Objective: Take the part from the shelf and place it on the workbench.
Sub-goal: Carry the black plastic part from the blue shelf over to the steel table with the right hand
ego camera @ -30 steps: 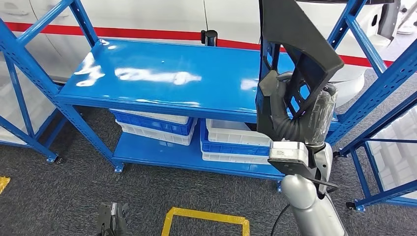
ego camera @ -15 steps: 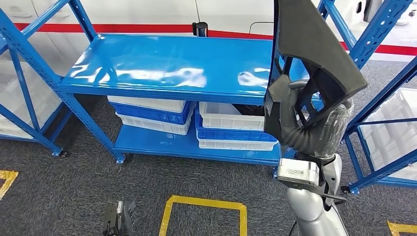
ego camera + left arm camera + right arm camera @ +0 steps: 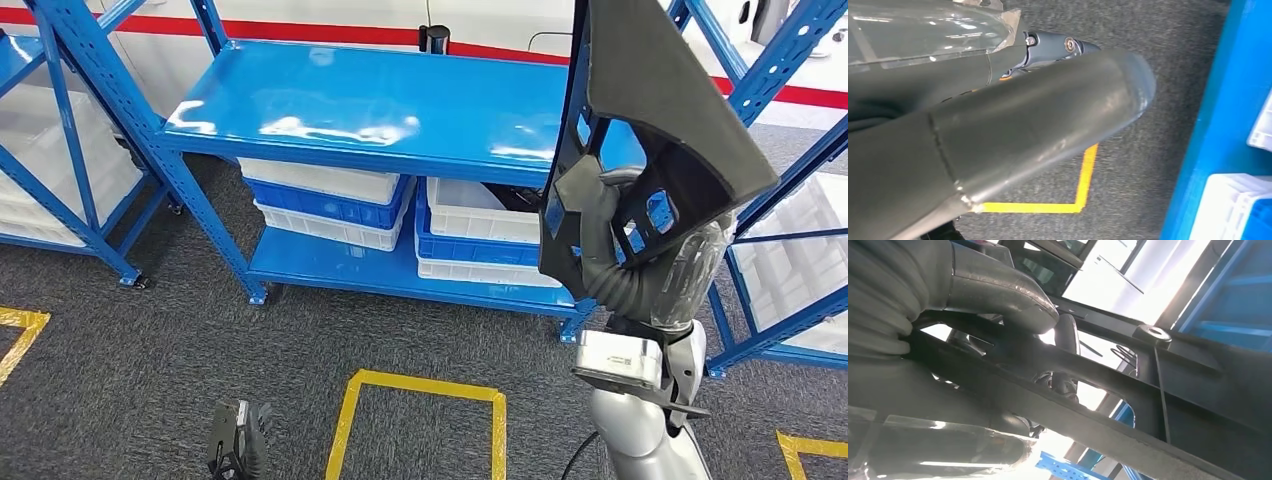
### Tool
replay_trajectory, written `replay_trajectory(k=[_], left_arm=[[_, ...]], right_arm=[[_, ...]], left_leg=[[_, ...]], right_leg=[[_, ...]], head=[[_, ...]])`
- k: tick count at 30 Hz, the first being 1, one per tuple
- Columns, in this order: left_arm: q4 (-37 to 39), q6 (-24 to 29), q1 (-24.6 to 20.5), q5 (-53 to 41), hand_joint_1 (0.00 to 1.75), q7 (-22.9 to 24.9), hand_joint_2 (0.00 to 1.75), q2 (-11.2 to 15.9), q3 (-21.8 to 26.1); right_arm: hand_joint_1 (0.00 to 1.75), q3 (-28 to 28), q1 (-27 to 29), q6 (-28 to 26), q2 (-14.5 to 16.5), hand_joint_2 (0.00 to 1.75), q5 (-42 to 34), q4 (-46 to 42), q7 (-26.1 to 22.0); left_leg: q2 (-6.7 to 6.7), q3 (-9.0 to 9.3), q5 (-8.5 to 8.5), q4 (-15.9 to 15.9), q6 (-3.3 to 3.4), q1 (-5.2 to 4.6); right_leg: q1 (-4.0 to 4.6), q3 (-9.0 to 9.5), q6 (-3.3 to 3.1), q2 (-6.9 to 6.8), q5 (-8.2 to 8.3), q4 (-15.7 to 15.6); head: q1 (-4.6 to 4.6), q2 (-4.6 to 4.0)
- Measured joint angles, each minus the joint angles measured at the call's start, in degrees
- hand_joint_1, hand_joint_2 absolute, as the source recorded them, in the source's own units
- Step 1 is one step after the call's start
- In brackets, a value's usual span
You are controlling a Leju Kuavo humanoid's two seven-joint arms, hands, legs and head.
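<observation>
The blue rack (image 3: 380,105) takes the upper left and centre of the head view; its top shelf is bare glossy painted metal with white reflections. Under it, blue and white plastic crates (image 3: 330,200) are stacked on the lower shelf, above grey carpet.

The part (image 3: 650,110) stands at the right of the frame, off the shelf, a large matte black plastic piece, flat and wedge-shaped with ribbed cut-outs. Its long axis runs nearly upright, and most of it rises above the fingers. The right hand (image 3: 625,265) holds it by a lower rib; in the right wrist view the thick grey thumb (image 3: 998,290) is closed over a bar of the part.

The left hand (image 3: 237,452) hangs low at the bottom left, much farther from the part; I cannot tell whether its fingers are apart or curled. Yellow floor tape (image 3: 420,415) marks a square at the bottom centre.
</observation>
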Motion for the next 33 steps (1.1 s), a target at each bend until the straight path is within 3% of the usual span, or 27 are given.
replay_trajectory(k=[1,3,5,7,9,10,11,13,14,15,16,17,18,19,21,22,24,25,27,29,30,31,32,33], left_arm=[[0.0,-0.01,0.0,0.0,0.0,-0.01,0.0,0.01,0.01],[-0.01,0.01,0.01,0.04,0.0,-0.08,0.0,0.02,0.03],[-0.09,0.04,0.06,0.11,0.0,-0.3,0.0,0.04,0.08],[-0.21,0.13,0.17,0.19,0.0,-0.7,0.0,0.09,0.25],[-0.24,0.35,0.47,0.26,0.0,-1.07,0.0,0.28,0.64],[-0.25,0.47,0.69,0.29,0.0,-1.19,0.0,0.41,0.87],[-0.25,0.56,0.88,0.29,0.0,-1.27,0.0,0.55,1.11],[-0.26,0.61,1.09,0.29,0.0,-1.37,0.0,0.73,1.51],[-0.26,0.61,1.13,0.28,0.0,-1.39,0.0,0.81,1.67],[-0.26,0.61,1.17,0.27,0.0,-1.4,0.0,0.89,1.78],[-0.27,0.61,1.22,0.26,0.0,-1.4,0.0,0.96,1.86],[-0.3,0.61,1.27,0.26,0.0,-1.4,0.0,1.03,1.9],[-0.36,0.61,1.29,0.26,0.0,-1.4,0.0,1.06,1.92],[-0.44,0.62,1.29,0.23,0.0,-1.4,0.0,1.08,1.95],[-0.64,0.63,1.34,0.11,0.0,-1.4,0.0,1.08,1.98],[-0.71,0.62,1.42,0.03,0.0,-1.4,0.0,1.07,1.98],[-0.74,0.54,1.76,-0.3,0.0,-1.42,0.0,0.95,1.99],[-0.74,0.49,1.88,-0.49,0.0,-1.43,0.0,0.85,1.99],[-0.75,0.38,2.01,-0.87,0.0,-1.44,0.0,0.67,2.0],[-0.77,0.24,2.1,-1.15,0.0,-1.44,0.0,0.5,2.01],[-0.77,0.15,2.18,-1.31,0.0,-1.44,0.0,0.37,2.01],[-0.76,0.08,2.27,-1.48,0.0,-1.44,0.0,0.26,2.01],[-0.77,-0.01,2.34,-1.66,0.0,-1.44,0.0,0.18,2.01],[-0.79,-0.11,2.39,-1.84,0.0,-1.45,0.0,0.11,2.01]], right_arm=[[1.75,-0.07,0.01,-0.01,-0.03,1.75,-0.12,0.0,0.0],[1.75,-0.17,-0.08,0.11,-0.05,1.75,-0.65,0.0,0.01],[1.75,-0.23,-0.42,0.63,-0.04,1.75,-1.33,0.01,0.12],[1.75,-0.38,-0.91,1.43,-0.02,1.75,-1.93,0.16,0.33],[1.75,-0.84,-1.27,2.02,0.0,1.75,-2.96,0.78,0.39],[1.75,-1.14,-1.39,2.24,0.02,1.75,-3.62,1.2,0.33],[1.75,-1.45,-1.45,2.37,0.03,1.75,-4.27,1.63,0.22],[1.75,-1.9,-1.51,2.53,0.05,1.75,-5.08,2.31,-0.09],[1.75,-2.08,-1.5,2.54,0.05,1.75,-5.31,2.62,-0.25],[1.75,-2.24,-1.48,2.54,0.05,1.75,-5.46,2.93,-0.35],[1.75,-2.41,-1.47,2.53,0.05,1.75,-5.57,3.22,-0.4],[1.75,-2.56,-1.46,2.52,0.05,1.75,-5.64,3.47,-0.43],[1.75,-2.68,-1.46,2.53,0.05,1.75,-5.71,3.67,-0.46],[1.75,-2.78,-1.46,2.55,0.06,1.75,-5.95,3.81,-0.48],[1.75,-3.14,-1.42,2.62,0.08,1.75,-7.14,4.08,-0.69],[1.75,-3.45,-1.33,2.65,0.09,1.75,-7.99,4.27,-0.95],[1.75,-4.38,-0.89,2.58,0.05,1.75,-9.58,4.86,-1.79],[1.75,-4.94,-0.54,2.51,-0.02,1.75,-10.2,5.18,-2.22],[1.75,-6.1,0.27,2.36,-0.14,1.75,-10.99,5.71,-2.99],[1.75,-7.02,1.11,2.23,-0.21,1.75,-11.3,6.04,-3.46],[1.75,-7.38,1.54,2.18,-0.24,1.75,-11.36,6.16,-3.62],[1.75,-7.71,1.95,2.15,-0.28,1.75,-11.44,6.27,-3.78],[1.75,-8.03,2.33,2.14,-0.34,1.75,-11.6,6.33,-3.97],[1.75,-8.31,2.6,2.15,-0.44,1.75,-11.89,6.37,-4.2]], left_leg=[[0.03,-0.93,0.72,0.03,-0.07,-0.06],[0.01,-2.61,2.18,0.1,-0.34,-0.15],[-0.03,-3.76,3.5,0.21,-0.85,-0.35],[0.0,-4.15,4.78,0.04,-1.51,-0.44],[-0.11,-4.45,5.53,-0.21,-2.17,-0.28],[-0.24,-4.85,4.44,0.38,-2.5,-0.14],[-0.39,-5.47,2.07,2.05,-2.89,0.03],[-0.53,-7.12,-4.56,8.69,-3.71,0.41],[-0.55,-7.82,-6.78,12.77,-4.09,0.59],[-0.54,-8.01,-7.42,15.92,-4.38,0.77],[-0.53,-7.39,-6.75,17.43,-4.59,0.98],[-0.52,-5.82,-5.36,16.93,-4.74,1.2],[-0.52,-3.2,-4.08,14.3,-4.84,1.42],[-0.56,0.05,-3.87,10.27,-4.94,1.55],[-0.76,4.97,-5.12,3.13,-4.58,1.42],[-0.85,5.91,-5.78,1.39,-4.18,1.18],[-0.72,5.54,-5.12,0.78,-2.86,0.89],[-0.61,5.07,-4.5,0.63,-2.11,0.81],[-0.37,3.61,-3.03,0.36,-0.79,0.74],[-0.35,1.68,-1.6,0.42,-0.25,0.46],[-0.32,0.72,-0.9,0.45,-0.2,0.34],[-0.3,-0.2,-0.23,0.48,-0.21,0.22],[-0.28,-1.05,0.43,0.5,-0.27,0.13],[-0.27,-1.79,1.03,0.52,-0.38,0.06]], right_leg=[[0.01,0.91,0.51,0.0,0.63,0.42],[0.01,5.67,1.28,-0.01,3.16,-4.73],[0.27,11.87,0.83,0.02,3.28,-13.55],[0.69,14.27,-0.02,0.09,2.28,-18.25],[0.39,13.4,-0.74,0.01,3.08,-18.55],[0.13,12.93,-1.3,-0.09,3.75,-18.51],[-0.17,12.35,-1.79,-0.19,4.58,-18.56],[-0.27,10.8,-2.39,-0.28,6.21,-18.45],[-0.25,9.87,-2.34,-0.29,6.99,-18.34],[-0.25,8.86,-2.22,-0.3,7.69,-18.18],[-0.29,7.86,-2.04,-0.31,8.3,-17.97],[-0.36,6.93,-1.78,-0.32,8.82,-17.72],[-0.43,6.12,-1.52,-0.32,9.24,-17.43],[-0.4,5.43,-1.17,-0.31,9.6,-17.1],[-0.24,4.63,-0.34,-0.4,10.33,-16.67],[-0.13,4.45,0.12,-0.46,10.78,-16.68],[-0.07,4.17,1.02,-0.56,11.43,-16.78],[-0.08,3.64,1.18,-0.48,10.86,-16.27],[-0.21,1.61,0.8,-0.31,7.02,-12.07],[-0.25,-0.77,0.44,-0.18,2.32,-4.44],[-0.23,-1.27,0.63,-0.14,1.21,-1.29],[-0.21,-0.85,1.04,-0.12,1.24,0.12],[-0.15,0.66,1.51,-0.1,2.16,-0.66],[-0.09,3.17,1.84,-0.09,3.43,-3.51]], head=[[0.03,0.0],[0.04,0.0],[-0.03,0.0],[-0.12,0.0],[-0.22,0.0],[-0.29,0.0],[-0.47,0.0],[-0.73,0.0],[-0.83,0.0],[-0.84,0.0],[-0.86,0.0],[-0.84,0.0],[-0.85,0.0],[-0.87,0.0],[-0.81,0.0],[-0.79,0.0],[-0.76,0.0],[-0.75,0.0],[-0.5,0.0],[-0.22,0.0],[-0.21,0.0],[-0.2,0.0],[-0.19,0.0],[-0.19,0.0]])
